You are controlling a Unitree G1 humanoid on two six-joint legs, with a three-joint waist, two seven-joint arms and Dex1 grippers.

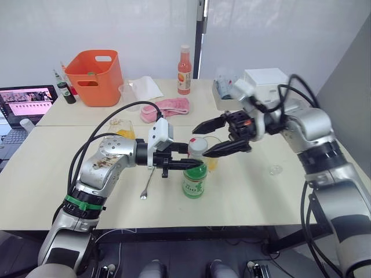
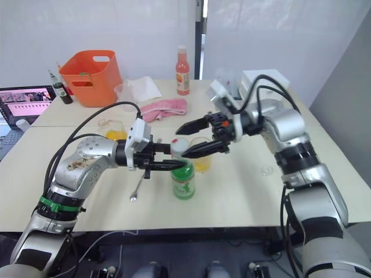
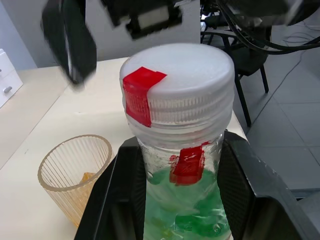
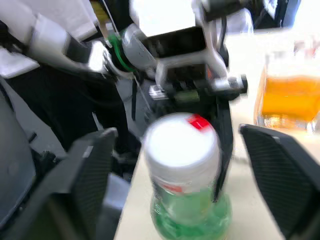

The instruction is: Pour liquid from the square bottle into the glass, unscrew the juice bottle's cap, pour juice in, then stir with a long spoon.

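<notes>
Slim round see-through green juice bottle (image 1: 194, 180) stands mid-worktop (image 1: 249, 191), left hand (image 1: 184, 164) pinching its neck just under the small white screw cap with red tab (image 3: 177, 85). Right hand (image 1: 210, 139) spread wide, fingers either side of the cap, not touching yet. Ribbed clear glass (image 3: 75, 172) with yellow-orange liquid sits just behind the bottle at 1 o'clock; thin silver long spoon (image 1: 148, 184) lies at 9 o'clock. Cap looks small, ridged, stiff: grip the ridged rim. Bottle is likely light and slippery. Left wrist view shows the ridges; head views don't.
</notes>
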